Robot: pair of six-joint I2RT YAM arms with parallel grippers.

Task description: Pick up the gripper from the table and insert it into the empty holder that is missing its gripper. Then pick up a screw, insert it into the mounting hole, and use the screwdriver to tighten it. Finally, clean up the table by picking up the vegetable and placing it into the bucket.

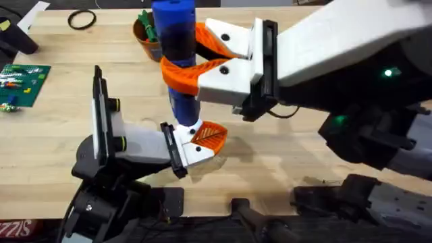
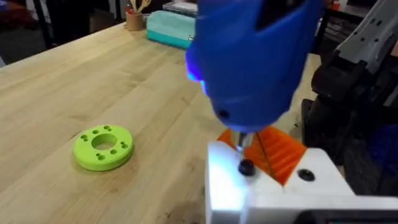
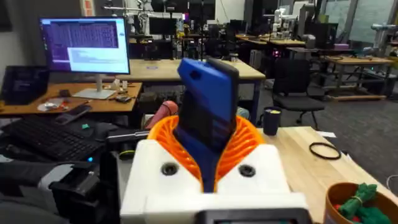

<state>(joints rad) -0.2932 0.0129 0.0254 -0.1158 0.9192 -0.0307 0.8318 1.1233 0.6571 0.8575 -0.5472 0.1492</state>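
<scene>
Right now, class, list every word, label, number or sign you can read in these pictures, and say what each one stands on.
"SIZZ": white letters on a red strip at the table's near edge, cut off, so the reading is uncertain.
Green printed circuit board: markings too small to read.
Computer monitor: screen text too blurred to read.
No lettering visible on the bright-blue cylindrical screwdriver.

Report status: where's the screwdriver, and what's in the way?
Right gripper shut on screwdriver, upright, tip at holder. Orange gripper seated there. Vegetable already in bucket. Nothing obstructing.
</scene>
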